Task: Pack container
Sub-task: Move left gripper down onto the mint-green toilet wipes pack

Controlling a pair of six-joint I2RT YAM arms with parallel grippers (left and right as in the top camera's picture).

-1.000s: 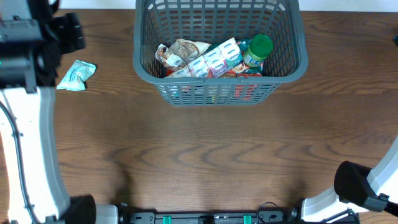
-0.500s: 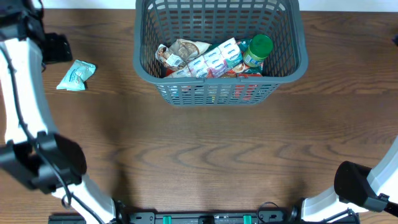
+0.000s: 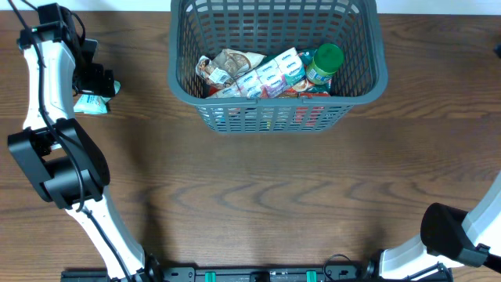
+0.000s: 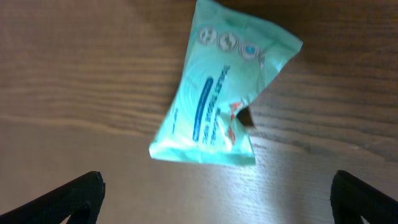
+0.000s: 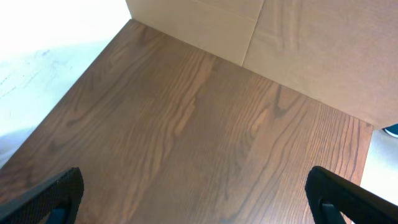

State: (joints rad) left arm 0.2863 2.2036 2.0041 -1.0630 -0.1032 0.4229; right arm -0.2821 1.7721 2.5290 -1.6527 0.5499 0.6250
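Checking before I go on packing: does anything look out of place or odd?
One teal packet lies on the table, left of the basket rather than in it. It looks twisted and creased. The open left gripper hovers over it without touching. Nothing else stands out.

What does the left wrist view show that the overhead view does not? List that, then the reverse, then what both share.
Only left wrist: the printing on the crumpled mint-green plastic packet, a blue stripe and round icons, and the left gripper open, fingers at both lower corners. Only overhead: the large dark grey lattice plastic basket holding snack packets and a green-lidded bottle. Both: that packet lying on the brown wooden table.
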